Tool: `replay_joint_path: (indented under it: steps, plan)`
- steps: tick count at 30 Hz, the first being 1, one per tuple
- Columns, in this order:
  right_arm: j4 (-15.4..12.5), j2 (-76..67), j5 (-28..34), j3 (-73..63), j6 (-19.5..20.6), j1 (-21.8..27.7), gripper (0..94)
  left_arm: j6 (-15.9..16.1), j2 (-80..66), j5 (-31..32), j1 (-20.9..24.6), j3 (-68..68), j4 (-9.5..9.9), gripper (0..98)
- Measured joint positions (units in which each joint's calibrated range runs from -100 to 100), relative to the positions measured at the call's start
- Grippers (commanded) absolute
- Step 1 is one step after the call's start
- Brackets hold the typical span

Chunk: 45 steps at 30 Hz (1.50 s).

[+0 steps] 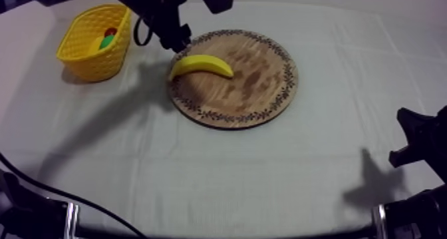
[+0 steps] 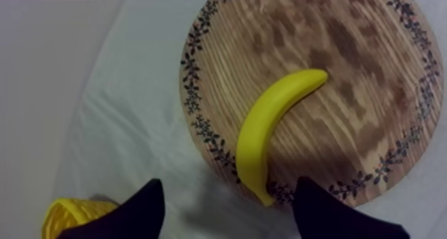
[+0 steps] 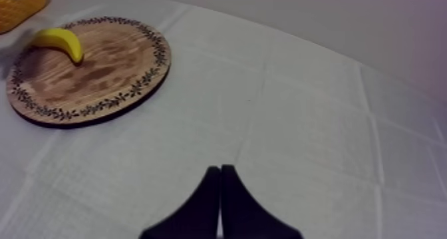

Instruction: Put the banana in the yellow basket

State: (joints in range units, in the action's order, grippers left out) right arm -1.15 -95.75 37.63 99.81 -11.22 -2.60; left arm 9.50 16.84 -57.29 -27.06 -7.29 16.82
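A yellow banana [image 1: 201,64] lies on the left part of the round wooden board [image 1: 259,88], one end at the patterned rim. My left gripper [image 1: 178,42] hangs well above the board's upper left edge. In the left wrist view its fingers [image 2: 143,212] stand wide apart over the banana [image 2: 266,128], with nothing held between them. The yellow basket [image 1: 93,43] stands at the far left, holding a green and red toy. My right gripper [image 1: 416,145] rests low at the right; its fingers [image 3: 221,202] lie together as a narrow wedge.
The cloth-covered table [image 1: 219,182] spreads wide in front of the board. From the right wrist view, the board [image 3: 93,75] and banana [image 3: 61,42] lie far off, with a basket corner [image 3: 20,3] behind them.
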Motion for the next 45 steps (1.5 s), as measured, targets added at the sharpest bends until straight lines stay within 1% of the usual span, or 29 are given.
replay_joint_path:
  steps: [9,19,23,30,35,39,45]
  plan:
    - [0.0,0.0,0.0,0.0,0.0,0.0,0.3,0.2,7.0,1.1,-0.2,0.6,0.08,69.5]
    - [0.0,0.0,0.0,0.0,0.0,0.0,0.3,0.2,16.1,1.2,-0.7,7.6,0.09,67.7]
    - [0.0,0.0,0.0,0.0,0.0,0.0,0.3,0.1,19.8,1.4,-0.7,11.0,0.65,67.7]
    - [0.0,0.0,0.0,0.0,0.0,0.0,0.3,-0.4,25.4,4.1,-0.2,15.7,2.83,66.5]
    - [0.0,0.0,0.0,0.0,0.0,0.0,0.3,-0.1,28.4,5.3,0.2,18.2,3.86,65.8]
    - [0.0,0.0,0.0,0.0,0.0,0.0,0.3,0.4,29.9,5.9,0.4,18.5,4.19,65.1]
    - [0.0,0.0,0.0,0.0,0.0,0.0,0.3,0.9,30.9,6.3,0.4,17.3,4.09,63.7]
